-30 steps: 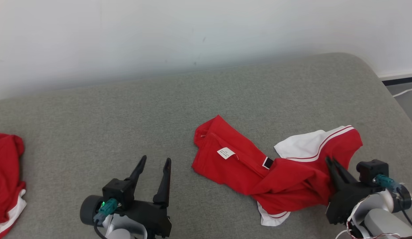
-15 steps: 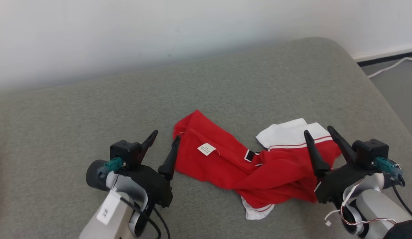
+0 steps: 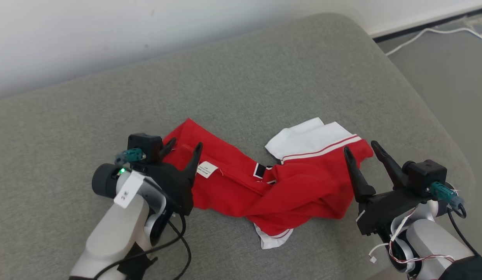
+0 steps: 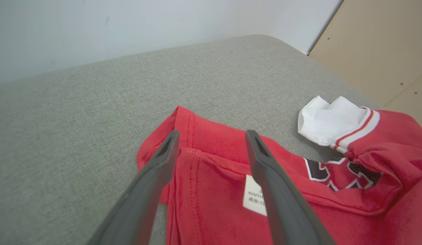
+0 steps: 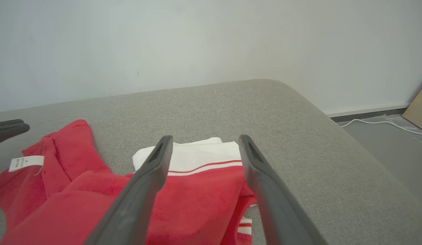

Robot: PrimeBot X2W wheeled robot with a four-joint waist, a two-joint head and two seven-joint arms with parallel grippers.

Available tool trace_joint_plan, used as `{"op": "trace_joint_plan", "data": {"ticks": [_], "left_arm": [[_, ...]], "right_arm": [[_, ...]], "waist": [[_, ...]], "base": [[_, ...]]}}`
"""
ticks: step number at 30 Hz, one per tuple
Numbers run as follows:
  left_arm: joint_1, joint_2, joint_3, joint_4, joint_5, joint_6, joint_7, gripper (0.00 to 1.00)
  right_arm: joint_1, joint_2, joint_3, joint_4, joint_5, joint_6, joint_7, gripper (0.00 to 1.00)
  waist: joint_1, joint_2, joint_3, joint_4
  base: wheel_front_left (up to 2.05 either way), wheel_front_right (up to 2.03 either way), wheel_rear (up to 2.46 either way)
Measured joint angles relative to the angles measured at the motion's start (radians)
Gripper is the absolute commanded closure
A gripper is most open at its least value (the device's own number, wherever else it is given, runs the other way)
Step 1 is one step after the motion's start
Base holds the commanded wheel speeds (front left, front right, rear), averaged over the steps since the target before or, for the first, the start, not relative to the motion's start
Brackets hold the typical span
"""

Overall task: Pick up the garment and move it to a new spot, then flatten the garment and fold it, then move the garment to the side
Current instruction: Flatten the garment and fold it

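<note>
The garment [image 3: 264, 186] is a red shirt with white sleeves and red-striped trim, lying crumpled on the grey cushion [image 3: 264, 77]. My left gripper [image 3: 185, 144] is open over its left end, one finger on each side of the red hem beside the white label [image 3: 207, 169]. In the left wrist view the left gripper [image 4: 211, 133] stands wide over the garment [image 4: 211, 190]. My right gripper [image 3: 360, 147] is open at the right end, next to the white sleeve [image 3: 307, 138]. In the right wrist view the right gripper [image 5: 205, 137] has nothing between its fingers, with the garment [image 5: 78, 190] below.
The cushion's rounded right edge [image 3: 439, 128] drops to a grey floor with a white cable [image 3: 420, 33]. A pale wall runs behind the cushion. A wooden panel [image 4: 377, 51] stands at the far right of the left wrist view.
My right gripper has opened and let go of the garment. My left gripper has come over the garment's left end. The camera has turned, shifting the whole picture left and up.
</note>
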Motion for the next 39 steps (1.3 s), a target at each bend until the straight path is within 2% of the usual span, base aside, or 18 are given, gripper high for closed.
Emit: {"op": "trace_joint_plan", "data": {"ticks": [9,10,12,20,31,39], "left_arm": [[-0.062,0.012,-0.022,0.138,0.001,-0.007,0.037,0.00],[-0.063,0.013,-0.026,0.150,0.002,-0.007,0.042,0.04],[-0.076,0.012,-0.029,0.167,0.003,-0.007,0.042,1.00],[-0.098,0.005,-0.035,0.199,0.007,-0.008,0.004,1.00],[-0.085,0.014,0.036,0.153,-0.043,-0.005,-0.183,1.00],[0.091,0.022,0.024,0.124,-0.037,0.030,-0.199,1.00]], "right_arm": [[-0.001,0.022,-0.022,-0.007,-0.012,-0.001,0.000,0.00],[0.000,0.024,-0.024,-0.007,-0.016,-0.001,0.000,0.00],[0.000,0.026,-0.030,-0.006,-0.021,-0.001,0.000,0.00],[0.003,0.026,-0.046,-0.002,-0.031,-0.001,-0.003,0.00],[0.012,0.035,-0.061,0.045,-0.031,-0.001,-0.004,0.00],[0.062,0.042,-0.062,0.094,-0.028,0.003,-0.004,0.00]], "waist": [[0.0001,0.0000,0.064,-0.044],[0.0000,0.0001,0.067,-0.047],[-0.0001,0.0000,0.070,-0.048],[-0.0001,0.0000,0.059,-0.027],[-0.0001,-0.0001,0.006,0.052],[-0.0002,-0.0002,-0.058,0.135]], "base": [[0.00,0.00,0.00],[0.00,0.00,0.00],[0.00,0.00,0.00],[0.00,0.00,0.00],[0.00,0.00,0.00],[0.00,0.00,0.00]]}}
